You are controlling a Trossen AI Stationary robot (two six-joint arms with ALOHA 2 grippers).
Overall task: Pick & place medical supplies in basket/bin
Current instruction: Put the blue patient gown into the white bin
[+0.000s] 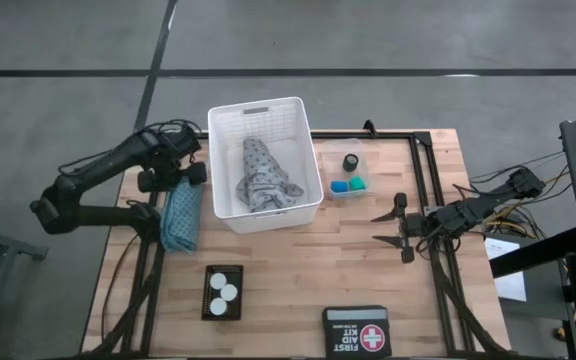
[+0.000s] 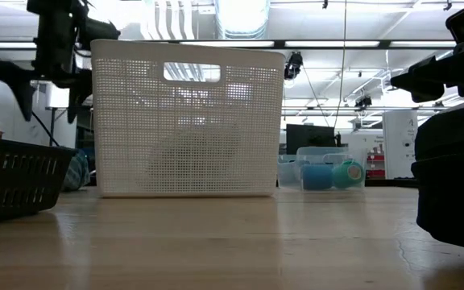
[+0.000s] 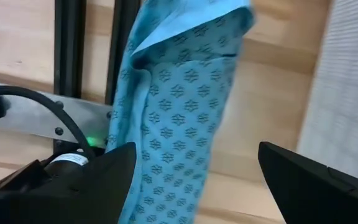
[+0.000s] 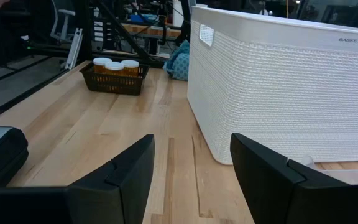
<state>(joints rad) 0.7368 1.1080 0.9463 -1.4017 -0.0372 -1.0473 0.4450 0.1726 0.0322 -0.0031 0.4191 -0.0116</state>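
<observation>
Left gripper (image 1: 180, 176) wide open, empty, above teal-blue patterned cloth (image 1: 180, 216) beside large white slotted plastic basket (image 1: 265, 163); right gripper (image 1: 392, 228) open, empty.

Three pill bottles (image 1: 224, 292) — two cloths (image 1: 180, 214) — three round pieces (image 1: 348, 177).

Robotics lab — wooden workbench (image 1: 288, 280), polished concrete floor (image 1: 68, 110), ceiling strip lights (image 2: 353, 44), cabling (image 1: 513, 215)
</observation>
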